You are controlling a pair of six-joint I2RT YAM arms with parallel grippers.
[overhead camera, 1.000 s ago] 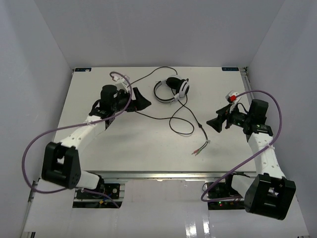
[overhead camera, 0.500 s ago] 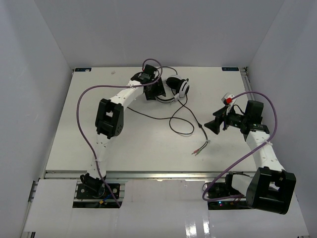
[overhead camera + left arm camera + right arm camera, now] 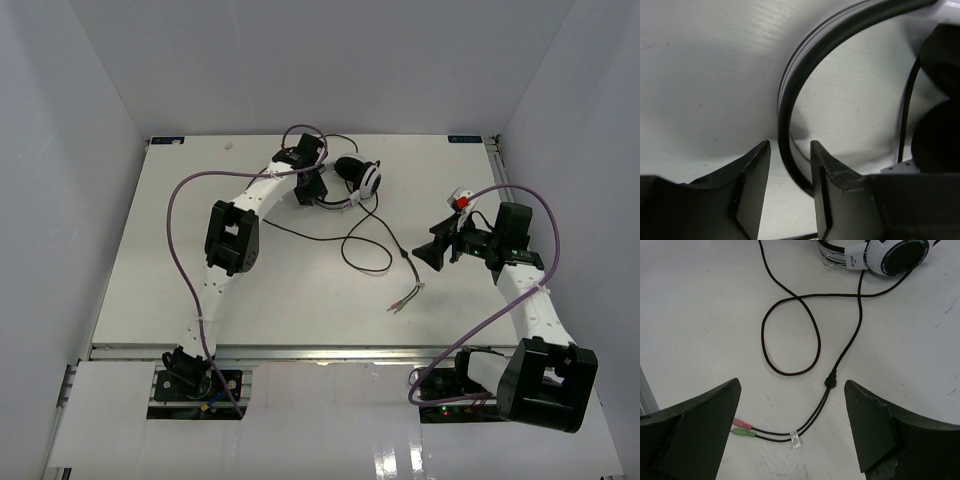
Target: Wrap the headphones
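- My left claw (image 3: 789,150) is spread only a little. The thin black headband (image 3: 790,85) runs right between its two fingers (image 3: 752,185). I can see a thin strip of bench (image 3: 150,260) beside the band, so I think it is not pinched yet.
- At the fingers, the band runs almost straight away from the claw, then bends off to the right. One finger sits on each side of it, across the band and not along it. That is how I want it for a squeeze.
- From above, the headphones (image 3: 350,180) lie at the far middle of the bench. The left arm reaches over to their left side.
- My right claw (image 3: 791,385) is spread wide and holds nothing. It hangs above the bench, well apart from the headset.
- Under it and ahead of it lies the cord (image 3: 812,335). It comes down from the white earcup (image 3: 897,257), makes one loose loop, then splits in two.
- The red and green plugs (image 3: 742,429) lie at the near end, close to the left finger in that view.
- So the left arm is nearer the headset and the right arm is nearer the plugs — I think the right one should take the cord end.
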